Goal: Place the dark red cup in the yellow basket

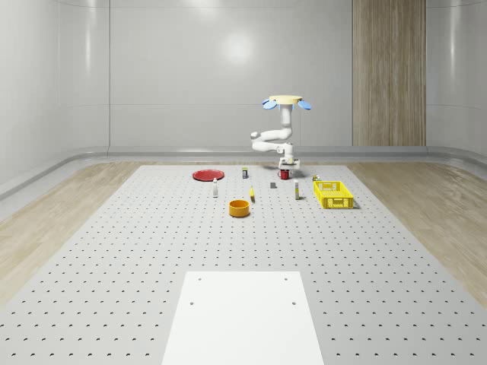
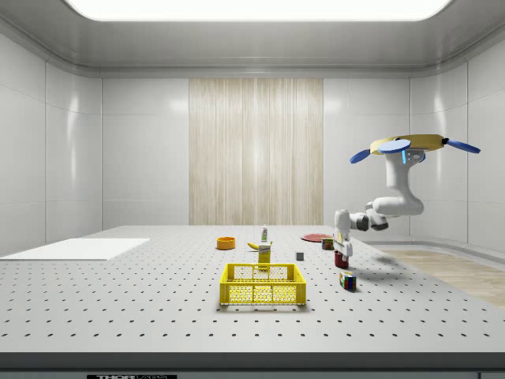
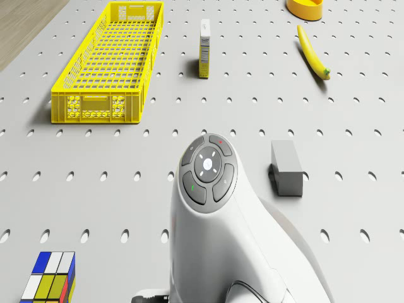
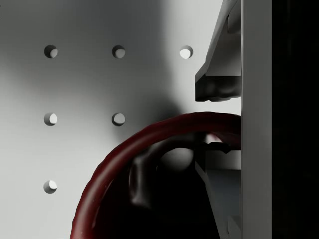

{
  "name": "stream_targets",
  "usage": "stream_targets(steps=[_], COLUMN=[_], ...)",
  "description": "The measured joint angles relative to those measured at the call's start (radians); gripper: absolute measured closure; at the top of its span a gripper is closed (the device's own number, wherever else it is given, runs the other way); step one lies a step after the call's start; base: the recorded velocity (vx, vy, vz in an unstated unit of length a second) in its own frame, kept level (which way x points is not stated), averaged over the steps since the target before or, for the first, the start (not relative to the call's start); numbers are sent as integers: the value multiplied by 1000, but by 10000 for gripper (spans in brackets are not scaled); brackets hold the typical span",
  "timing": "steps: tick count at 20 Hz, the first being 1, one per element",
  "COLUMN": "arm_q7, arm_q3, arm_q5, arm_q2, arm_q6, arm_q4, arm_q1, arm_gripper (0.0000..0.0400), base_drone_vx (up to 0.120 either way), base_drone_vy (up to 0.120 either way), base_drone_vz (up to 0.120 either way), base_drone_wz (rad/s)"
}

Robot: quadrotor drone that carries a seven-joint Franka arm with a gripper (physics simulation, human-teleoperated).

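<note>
The drone (image 1: 287, 100) hovers in the air above the far part of the perforated table (image 1: 152, 251), its white arm (image 1: 272, 140) folded down beneath it so that the gripper (image 1: 288, 166) sits right on top of the dark red cup (image 1: 284, 174). From the wrist view the cup's rim (image 4: 149, 134) runs between the two fingers (image 4: 217, 84), one outside the wall and one just inside it, but the claw looks open around the cup's wall, not yet pinching the rim. In the side view the cup (image 2: 340, 259) appears to stand on the table under the gripper (image 2: 342, 246). The yellow basket (image 1: 333, 194) stands apart from it, toward the whole-scene view's right and nearer the camera. A colourful puzzle cube (image 2: 346, 280) lies on the table close to the cup. Nearby sit a small grey block (image 3: 287, 166), an upright carton (image 3: 204, 39) and a banana (image 3: 312, 51). Farther off are an orange bowl (image 1: 239, 207) and a red plate (image 1: 207, 175). A white sheet (image 1: 243, 318) covers the near end of the table.
</note>
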Motion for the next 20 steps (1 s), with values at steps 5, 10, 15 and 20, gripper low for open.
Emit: stream_targets(steps=[5,10,15,20], arm_q7=[-29,-1,19,29], arm_q3=[6,56,94,109], arm_q5=[6,55,94,113], arm_q2=[-3,-5,-13,-25], arm_q6=[0,-18,-24,-18], arm_q4=[-1,-15,-22,-24], arm_q1=[0,-2,-6,-11], arm_gripper=[281,294,299,300], base_drone_vx=[0,0,72,120], base_drone_vy=[0,0,72,120], base_drone_vz=[0,56,120,120], base_drone_wz=[0,0,0,0])
